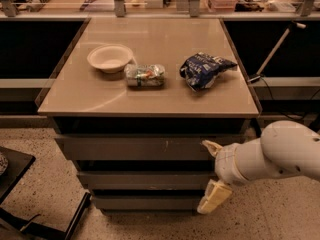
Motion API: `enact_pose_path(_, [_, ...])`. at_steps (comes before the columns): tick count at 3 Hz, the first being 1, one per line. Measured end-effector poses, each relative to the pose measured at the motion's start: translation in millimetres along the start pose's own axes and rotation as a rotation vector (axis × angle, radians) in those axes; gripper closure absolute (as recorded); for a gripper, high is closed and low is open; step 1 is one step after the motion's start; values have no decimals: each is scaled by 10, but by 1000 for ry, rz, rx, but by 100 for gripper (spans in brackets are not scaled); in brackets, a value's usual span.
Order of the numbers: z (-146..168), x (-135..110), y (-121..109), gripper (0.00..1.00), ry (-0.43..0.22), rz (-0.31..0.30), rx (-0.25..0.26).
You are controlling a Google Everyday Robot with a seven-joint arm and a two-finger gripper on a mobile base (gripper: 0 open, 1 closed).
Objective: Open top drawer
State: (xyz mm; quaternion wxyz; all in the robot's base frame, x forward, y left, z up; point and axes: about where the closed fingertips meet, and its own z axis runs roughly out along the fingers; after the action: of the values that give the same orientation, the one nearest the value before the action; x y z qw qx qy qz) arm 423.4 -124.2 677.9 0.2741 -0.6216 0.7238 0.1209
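Observation:
The top drawer (130, 148) is the wide grey flat front just under the tabletop, with small whitish marks right of centre. It sits flush with the cabinet. My gripper (205, 177) is at the cabinet's right front, coming in from the right on a white arm (280, 154). Its two cream fingers are spread wide, one above the other. The upper fingertip (209, 146) is in front of the right end of the top drawer's front. The lower finger (214, 197) hangs in front of the lower drawers.
Two narrower grey drawer fronts (140, 180) lie below the top one. On the tabletop (150, 101) are a white bowl (110, 58), a crushed packet (145, 75) and a blue chip bag (204, 70). A black stand (12, 169) is at the left, a rod with a cable (272, 54) at the right.

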Motion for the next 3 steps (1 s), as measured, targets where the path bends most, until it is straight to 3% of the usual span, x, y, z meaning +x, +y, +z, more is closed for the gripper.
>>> enact_pose_path(1, [-34, -331, -180, 0, -55, -75, 97])
enact_pose_path(2, [-31, -362, -215, 0, -58, -83, 112])
enact_pose_path(3, [181, -216, -378, 0, -47, -61, 110])
